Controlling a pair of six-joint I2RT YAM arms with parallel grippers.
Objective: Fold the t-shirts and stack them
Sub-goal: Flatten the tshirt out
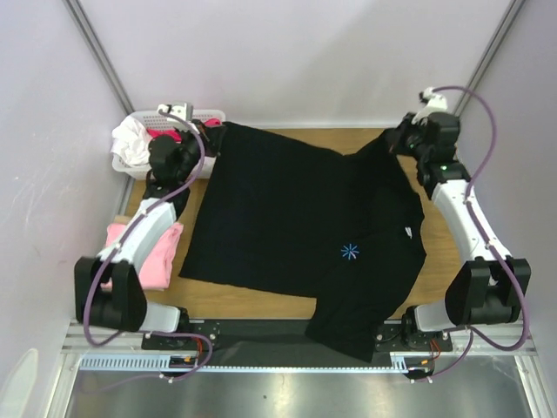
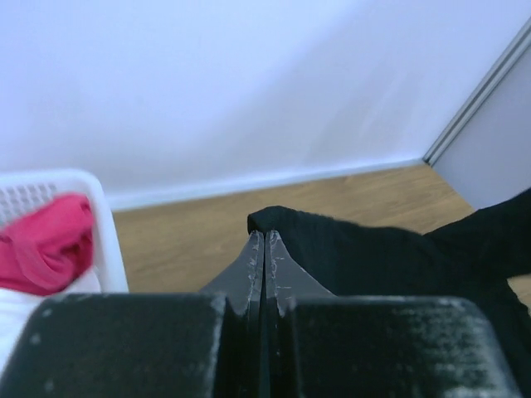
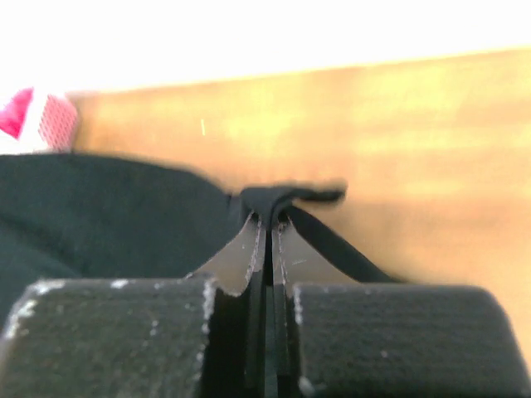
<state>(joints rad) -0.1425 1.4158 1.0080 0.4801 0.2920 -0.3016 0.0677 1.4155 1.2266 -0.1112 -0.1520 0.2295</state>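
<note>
- from above, the black t-shirt is held up by its far corners, spread out over most of the table. it hangs crooked, and its near end goes past the front edge of the wood, between my two arm bases.
- only that top view shows the small blue star mark on the shirt, a bit right of the middle.
- my left gripper is pressed tight. its own camera shows the two fingers flat against each other, with a corner of the black shirt pinched right at the tips.
- the same camera shows the white basket just to the left, with a red cloth inside it.
- from above, that hand is at the far left corner of the shirt, just beside the basket. the fingers are too small to make out there. a white cloth is heaped over the basket's left side.
- my right gripper is squeezed together too, on a thin fold of the black shirt. a bit of cloth pokes up over the tips, and a narrow strip runs down to the right.
- from above, this hand is at the far right corner, where the shirt is bunched up toward it.
- the right wrist camera is blurry, and the basket is only a red and white spot at its far left.
- the pink t-shirt lies in a small pile at the near left of the table, partly under my left arm and just beside the black shirt. neither wrist camera shows it.
</note>
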